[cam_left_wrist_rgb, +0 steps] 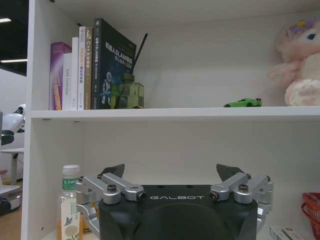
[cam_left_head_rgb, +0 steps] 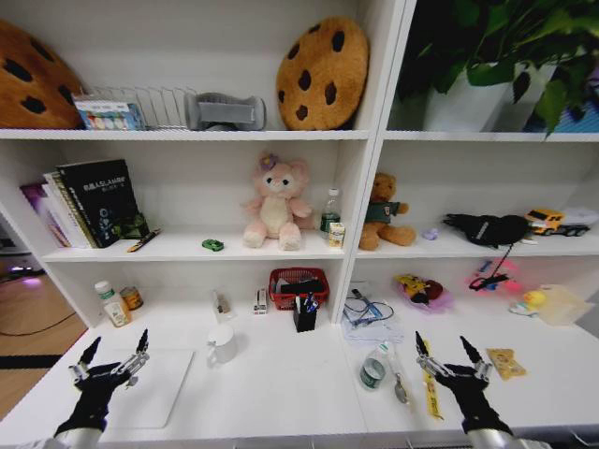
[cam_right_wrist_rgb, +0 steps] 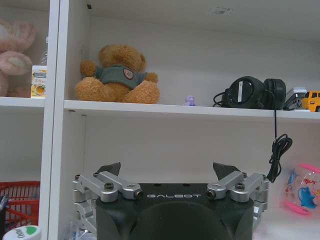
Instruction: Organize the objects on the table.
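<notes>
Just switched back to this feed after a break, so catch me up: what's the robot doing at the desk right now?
Nothing is being handled at the moment. The left gripper hovers open above the laptop at the left end of the table, and the right gripper hovers open near the right end, close to a yellow strip. Both hold nothing. The green toy car sits on the shelf beside the pink plush bear, and pens stand in a black cup on the table.

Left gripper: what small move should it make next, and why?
Probably keep the left gripper still where it is. It hovers open high above the table, holding nothing, while the right gripper is also open and farther away.
</notes>
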`<state>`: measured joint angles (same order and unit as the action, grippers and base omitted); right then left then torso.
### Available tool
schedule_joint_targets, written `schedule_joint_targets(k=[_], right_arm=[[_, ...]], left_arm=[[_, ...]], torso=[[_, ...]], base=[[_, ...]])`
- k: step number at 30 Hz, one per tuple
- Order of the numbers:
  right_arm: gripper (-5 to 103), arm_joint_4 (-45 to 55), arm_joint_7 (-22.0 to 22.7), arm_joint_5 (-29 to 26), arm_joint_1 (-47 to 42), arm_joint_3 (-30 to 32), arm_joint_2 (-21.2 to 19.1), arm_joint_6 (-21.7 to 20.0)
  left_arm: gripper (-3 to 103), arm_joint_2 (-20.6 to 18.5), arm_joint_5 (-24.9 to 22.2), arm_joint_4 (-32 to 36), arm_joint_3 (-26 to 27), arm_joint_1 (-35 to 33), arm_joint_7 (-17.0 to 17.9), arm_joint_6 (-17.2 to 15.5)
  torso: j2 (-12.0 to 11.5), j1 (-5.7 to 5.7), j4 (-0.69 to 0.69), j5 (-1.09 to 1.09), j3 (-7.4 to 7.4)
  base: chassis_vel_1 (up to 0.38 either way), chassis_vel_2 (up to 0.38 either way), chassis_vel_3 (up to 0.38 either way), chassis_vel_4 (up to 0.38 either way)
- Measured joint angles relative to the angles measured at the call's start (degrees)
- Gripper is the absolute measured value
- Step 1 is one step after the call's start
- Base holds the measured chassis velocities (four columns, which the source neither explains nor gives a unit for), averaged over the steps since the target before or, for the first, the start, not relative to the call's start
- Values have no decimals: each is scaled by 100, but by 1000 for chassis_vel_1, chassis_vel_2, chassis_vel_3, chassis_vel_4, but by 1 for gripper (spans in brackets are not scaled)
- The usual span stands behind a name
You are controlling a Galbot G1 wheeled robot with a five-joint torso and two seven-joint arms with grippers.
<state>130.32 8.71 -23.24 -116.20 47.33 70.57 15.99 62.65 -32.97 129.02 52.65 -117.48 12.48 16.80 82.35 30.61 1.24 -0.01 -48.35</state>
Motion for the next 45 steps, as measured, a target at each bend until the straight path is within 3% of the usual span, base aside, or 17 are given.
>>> schedule_joint_targets(k=[7, 15, 18, 34, 42, 45], right_arm=[[100, -13, -54, 48, 30, -136, 19, 103], [100, 271, -842, 129, -66, -633, -52, 333], [100, 286, -1072, 599, 38, -966, -90, 304], [103, -131, -1038, 772, 547, -1530, -395, -148], [88, -541, -849, 937, 869, -1968, -301, -299], [77, -575, -776, 938, 898, -1985, -280, -311]], left_arm=[[100, 0, 0, 0, 0, 0, 0, 0], [100, 0, 0, 0, 0, 0, 0, 0], [100, 0, 0, 0, 0, 0, 0, 0], [100, 0, 0, 0, 0, 0, 0, 0], [100, 0, 0, 0, 0, 0, 0, 0], [100, 0, 0, 0, 0, 0, 0, 0]], torso=[[0, 0, 2, 4, 0], [0, 0, -1, -2, 0], [0, 0, 1, 1, 0], [0, 0, 0, 1, 0], [0, 0, 0, 1, 0], [0, 0, 0, 1, 0]], base=[[-113, -104, 94, 107], [7, 6, -2, -4], [0, 0, 0, 0], [0, 0, 0, 0], [0, 0, 0, 0], [0, 0, 0, 0]])
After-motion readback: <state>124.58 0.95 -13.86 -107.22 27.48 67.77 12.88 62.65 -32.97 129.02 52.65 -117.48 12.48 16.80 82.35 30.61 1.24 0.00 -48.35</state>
